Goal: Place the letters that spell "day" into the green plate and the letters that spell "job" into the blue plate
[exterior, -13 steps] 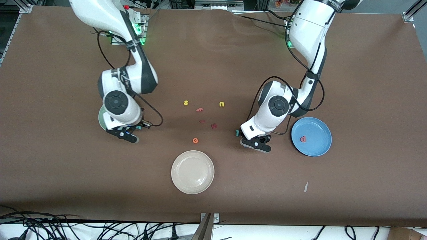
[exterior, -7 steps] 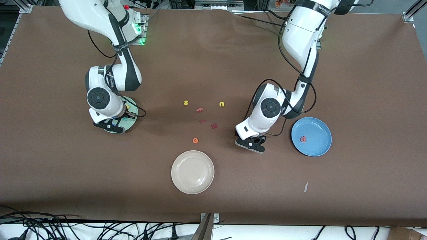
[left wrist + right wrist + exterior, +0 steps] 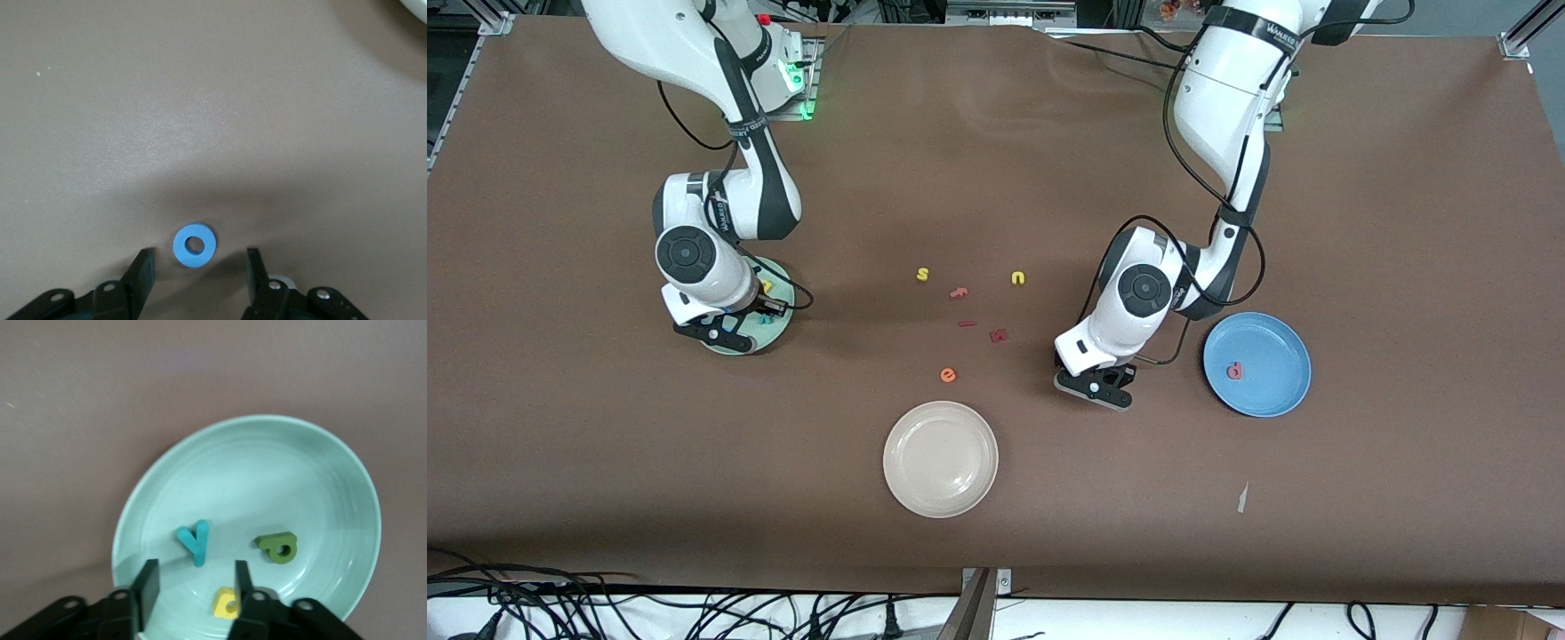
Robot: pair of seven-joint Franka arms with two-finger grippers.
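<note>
The left gripper (image 3: 195,277) hangs low over the table, with its fingers spread apart. The small blue ring "o" (image 3: 195,245) lies flat on the brown table (image 3: 1405,178), right between the two fingertips but not touching them. This "o" sits beside the blue plate (image 3: 1257,364), toward the middle of the table. To do this step well, the gripper should go straight down, keep the ring in the middle, and squeeze softly. The ring is thin and light, so a crooked pinch may push it away or flip it.

The salmon-pink "b" (image 3: 1234,371) already lies in the blue plate. The teal "j" cannot be seen in these pictures.

The right gripper (image 3: 192,590) is over the green plate (image 3: 333,473), and its fingers are spread and hold nothing. In that plate lie the teal "y" (image 3: 195,543), the dark green "d" (image 3: 278,547) and the yellow "a" (image 3: 227,602). So "day" looks done.

Spare letters lie in the middle of the table: a yellow "s" (image 3: 922,275), a yellow "u" (image 3: 1018,278), an orange "e" (image 3: 948,375) and some reddish bits (image 3: 998,335). A cream-white plate (image 3: 940,459) sits nearer the front camera. None of these stand between the "o" and the blue plate.
</note>
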